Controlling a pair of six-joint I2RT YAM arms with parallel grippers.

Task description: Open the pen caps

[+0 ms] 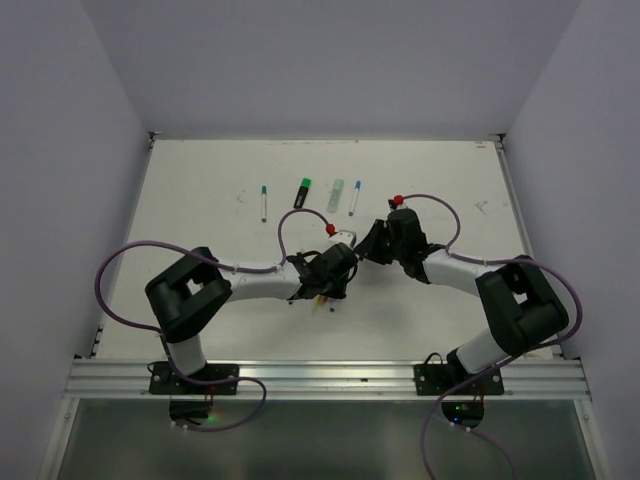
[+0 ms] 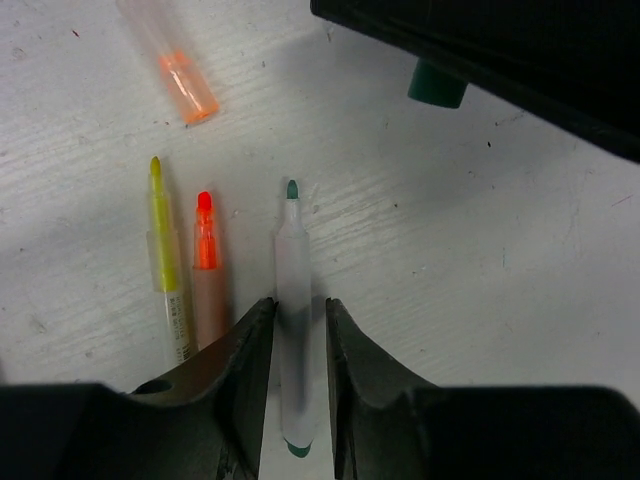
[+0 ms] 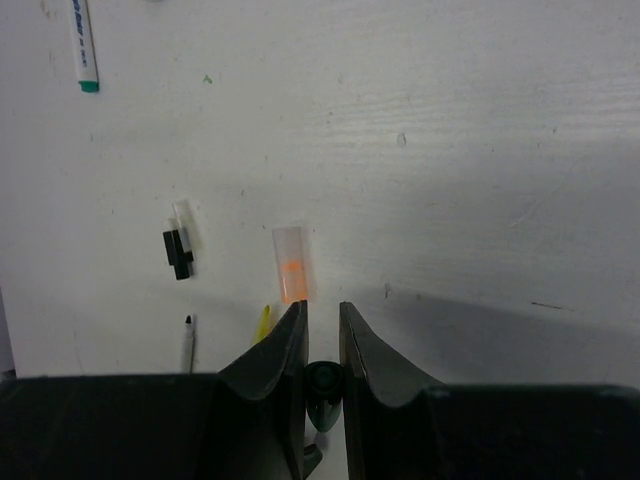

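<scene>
While both arms reach in over the middle of the white table (image 1: 200,180), I see the left arm (image 1: 250,272) and the right arm (image 1: 470,268) almost meeting, with their wrists close together.

My left gripper (image 2: 300,310) has its jaws slightly parted around the pale barrel of a green-tipped pen (image 2: 292,255). The pen lies flat on the table between the fingers. A sliver of gap shows on the right of the barrel, so I read it as straddled, not pinched. Its nib is bare and points toward the far side.

My right gripper (image 3: 321,310) is clamped on a dark green cap (image 3: 325,380). The cap is apart from that pen, past its tip and off to the right.

Just left of the green-tipped pen lie an uncapped orange pen (image 2: 205,250) and an uncapped yellow pen (image 2: 158,235), side by side. Beyond them a clear orange-tinted cap (image 2: 180,75) lies loose on the table.

Along the far side, well apart from both grippers, lie a thin green-ended pen (image 1: 263,203), a green-and-black highlighter (image 1: 302,190), a pale mint marker (image 1: 337,193) and a blue-ended pen (image 1: 354,198).
</scene>
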